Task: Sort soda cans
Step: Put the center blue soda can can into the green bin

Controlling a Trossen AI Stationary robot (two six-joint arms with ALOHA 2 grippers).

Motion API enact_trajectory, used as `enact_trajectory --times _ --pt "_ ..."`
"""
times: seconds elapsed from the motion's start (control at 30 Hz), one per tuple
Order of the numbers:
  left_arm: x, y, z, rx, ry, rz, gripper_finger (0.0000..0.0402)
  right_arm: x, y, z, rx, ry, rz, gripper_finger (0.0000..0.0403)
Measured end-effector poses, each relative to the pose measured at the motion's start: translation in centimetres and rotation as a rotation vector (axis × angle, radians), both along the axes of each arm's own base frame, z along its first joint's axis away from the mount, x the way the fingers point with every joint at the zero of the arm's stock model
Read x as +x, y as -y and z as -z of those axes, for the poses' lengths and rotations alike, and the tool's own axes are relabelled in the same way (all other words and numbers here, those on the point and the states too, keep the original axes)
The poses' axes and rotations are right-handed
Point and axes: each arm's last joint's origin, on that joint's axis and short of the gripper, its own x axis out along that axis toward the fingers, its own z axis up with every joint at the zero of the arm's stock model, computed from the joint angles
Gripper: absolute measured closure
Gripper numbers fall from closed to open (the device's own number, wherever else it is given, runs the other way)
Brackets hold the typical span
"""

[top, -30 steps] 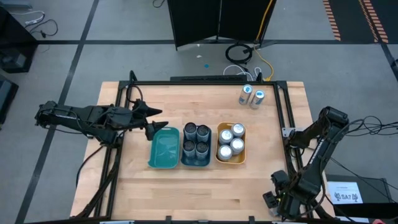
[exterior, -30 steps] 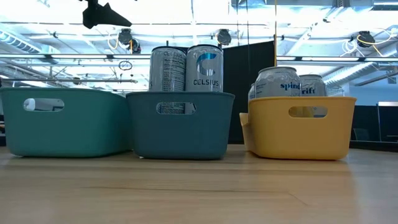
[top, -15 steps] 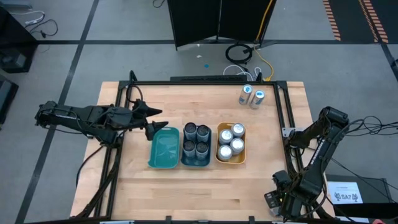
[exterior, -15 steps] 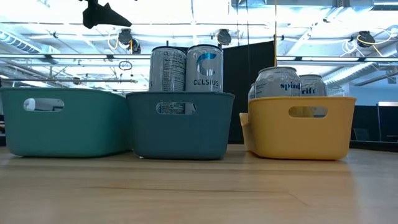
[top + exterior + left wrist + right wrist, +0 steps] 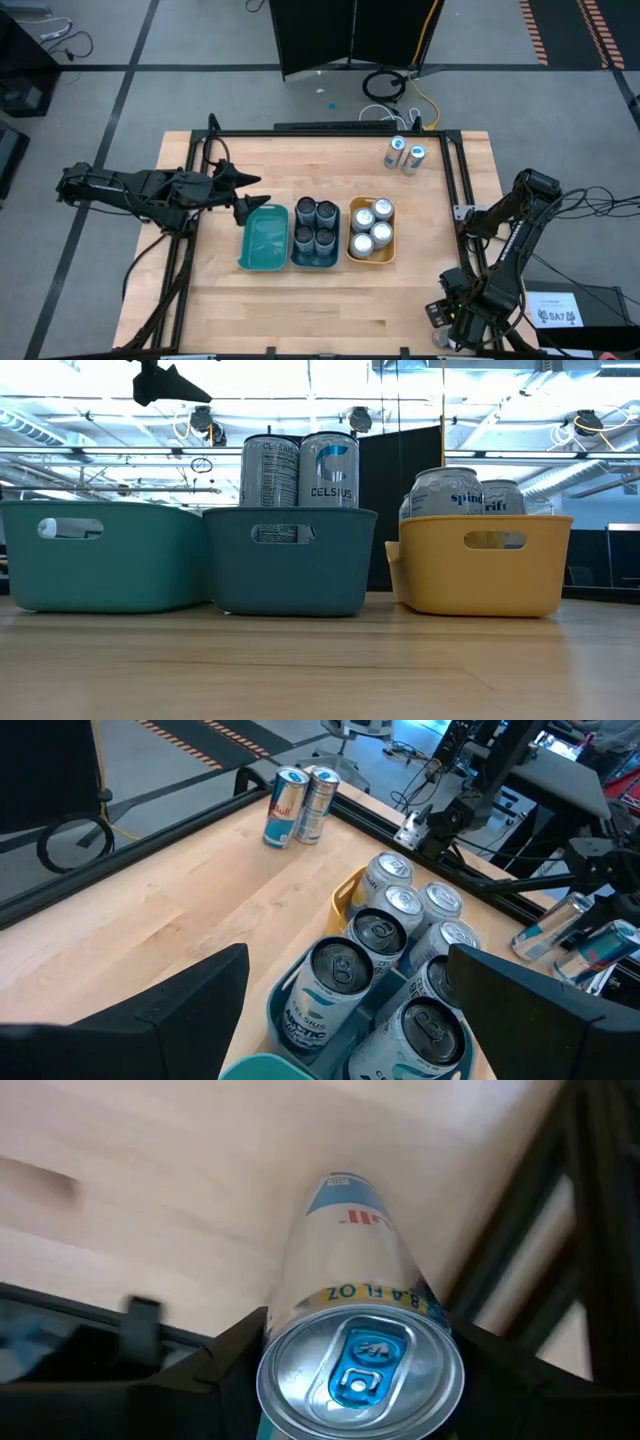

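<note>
Across the table (image 5: 300, 300) almost nothing is shifting from a second ago. The teal tray (image 5: 262, 240) is sitting empty, while the blue tray (image 5: 296, 262) and yellow tray (image 5: 350, 252) are each holding four cans. Two loose soda cans (image 5: 404, 155) are waiting at the far right corner. The left gripper (image 5: 240, 195) is hovering wide open beside the teal tray. Only the right gripper (image 5: 355, 1355), at the near right corner, is changing: it is now clamping a blue-and-silver can (image 5: 350, 1290), so I'd say another pick is starting. Both wrist views are showing that can.
</note>
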Motion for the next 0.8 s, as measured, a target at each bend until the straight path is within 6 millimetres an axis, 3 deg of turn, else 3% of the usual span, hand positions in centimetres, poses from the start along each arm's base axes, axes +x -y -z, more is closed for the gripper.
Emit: enact_trajectory --times 0.37,0.8 --pt "0.0 0.0 0.0 0.122 -0.041 0.053 0.0051 2.5 1.2 -0.8 0.000 0.193 -0.053 0.0178" --pt "0.0 0.1 0.2 0.199 -0.083 0.131 0.0051 6.8 3.2 -1.2 0.021 0.357 -0.200 0.0178"
